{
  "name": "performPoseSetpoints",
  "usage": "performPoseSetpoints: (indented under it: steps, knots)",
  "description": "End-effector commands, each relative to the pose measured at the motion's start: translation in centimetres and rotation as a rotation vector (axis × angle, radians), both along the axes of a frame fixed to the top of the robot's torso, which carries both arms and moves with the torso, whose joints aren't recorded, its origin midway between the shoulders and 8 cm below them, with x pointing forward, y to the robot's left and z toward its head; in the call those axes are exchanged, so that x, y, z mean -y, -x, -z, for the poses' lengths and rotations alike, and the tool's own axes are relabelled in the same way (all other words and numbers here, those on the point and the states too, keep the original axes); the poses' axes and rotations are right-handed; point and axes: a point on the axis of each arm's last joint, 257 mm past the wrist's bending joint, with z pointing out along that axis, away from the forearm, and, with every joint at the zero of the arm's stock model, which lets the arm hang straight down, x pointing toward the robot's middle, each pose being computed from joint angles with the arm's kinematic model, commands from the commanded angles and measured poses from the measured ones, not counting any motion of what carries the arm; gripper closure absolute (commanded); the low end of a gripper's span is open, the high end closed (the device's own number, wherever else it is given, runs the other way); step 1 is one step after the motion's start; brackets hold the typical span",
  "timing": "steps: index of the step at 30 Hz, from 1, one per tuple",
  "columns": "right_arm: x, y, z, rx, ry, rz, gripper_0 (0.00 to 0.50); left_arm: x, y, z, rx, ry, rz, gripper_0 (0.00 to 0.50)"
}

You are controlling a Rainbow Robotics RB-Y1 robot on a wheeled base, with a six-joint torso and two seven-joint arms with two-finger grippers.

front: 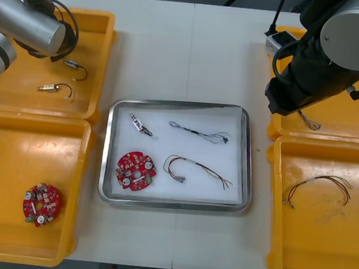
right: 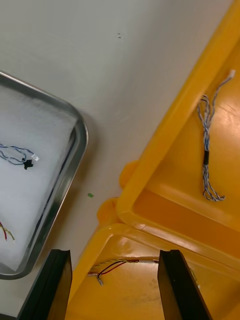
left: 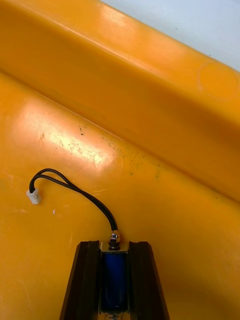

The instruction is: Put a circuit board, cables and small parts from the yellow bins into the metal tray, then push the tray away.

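Nearest the robot, the near left bin (front: 14, 158) holds a spare red circuit board (front: 41, 204). The near right bin (front: 320, 247) holds a red and yellow cable (front: 318, 187).

Between the bins, on the tabletop (front: 186, 53), sits the metal tray (front: 173, 204), white inside. It already holds a circuit board (front: 135, 170), a red and yellow cable (front: 195, 168), a twisted blue and white cable (front: 198, 133) and one small metal part (front: 141, 125).

Farther off, the left arm (front: 25, 23) reaches into the far left bin (front: 15, 70). The left jaws pinch a blue-bodied small metal part (left: 114, 275) low on the bin floor. Its black lead (left: 75, 190) trails forward to a white plug (left: 33, 197). Another loose part (front: 48, 88) lies in the same bin.

The right arm (front: 324, 65) waits with the right jaws spread and empty above the seam of the two right bins. A twisted cable (right: 206, 145) lies in the far one.

The step in hand looks like lifting the pinched part. To do it well:
- Rise straight up until the dangling lead clears the bin wall.
- Cross to the tray.
- Lower over bare white lining, away from the cables, so nothing tangles.
- Open the jaws only once the part is low.
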Motion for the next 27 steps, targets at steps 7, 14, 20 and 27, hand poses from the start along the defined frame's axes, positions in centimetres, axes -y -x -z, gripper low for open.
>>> performPoseSetpoints:
  steps: [7,14,20,27]
  knots:
    - [6.2,-0.1,-3.0,0.053,-0.064,0.168,0.0,1.8,-1.2,-2.1,0.049,0.008,0.005,0.5]
    - [8.7,0.1,-3.4,0.062,-0.126,0.242,0.0,1.4,-0.4,-3.3,0.005,0.067,-0.032,0.5]
    - [10.7,0.5,-2.8,0.062,-0.145,0.302,0.0,1.1,1.9,-5.3,-0.103,0.094,-0.021,0.5]
    - [13.9,0.7,-1.7,0.074,-0.134,0.392,0.0,-0.2,3.8,-8.5,-0.158,0.064,0.025,0.5]
